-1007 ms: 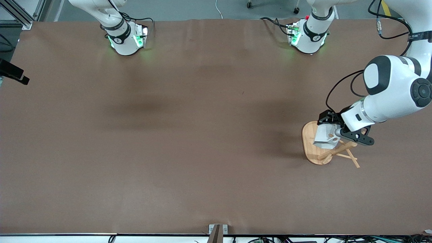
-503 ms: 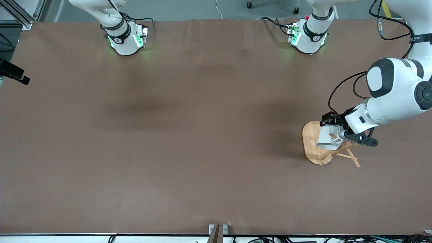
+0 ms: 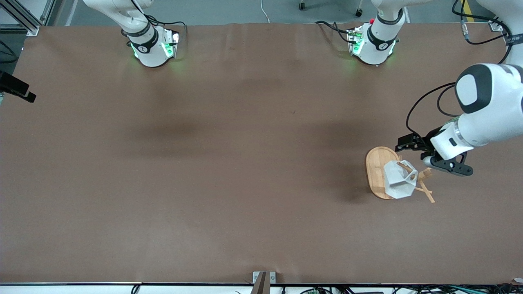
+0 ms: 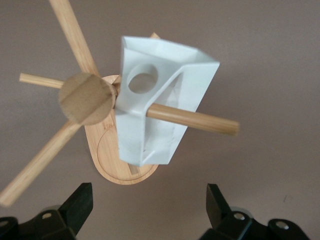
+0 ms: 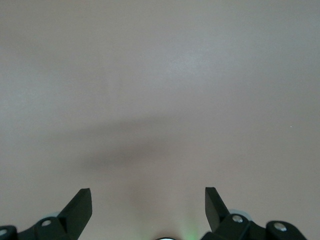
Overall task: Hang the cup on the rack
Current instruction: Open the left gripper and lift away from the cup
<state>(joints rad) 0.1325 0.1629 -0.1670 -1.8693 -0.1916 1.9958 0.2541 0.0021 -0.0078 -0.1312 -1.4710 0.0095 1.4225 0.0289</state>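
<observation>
The white faceted cup (image 3: 396, 181) hangs on a peg of the bamboo rack (image 3: 374, 167) toward the left arm's end of the table. In the left wrist view a peg (image 4: 200, 120) passes through the cup (image 4: 160, 120) beside the post's round top (image 4: 86, 98), above the oval base (image 4: 107, 170). My left gripper (image 3: 413, 154) (image 4: 149, 205) is open and empty, just clear of the cup, over the table beside the rack. My right gripper (image 5: 148, 205) is open and empty over bare table; it just shows at the left edge of the front view.
Several free pegs (image 3: 427, 195) stick out from the rack toward the front camera. The brown table (image 3: 245, 163) stretches wide toward the right arm's end. Both arm bases (image 3: 151, 47) stand along the edge farthest from the front camera.
The left gripper opened, let go of the cup and drew back toward its own end of the table. The cup settled lower on the peg. The right arm has not moved.
</observation>
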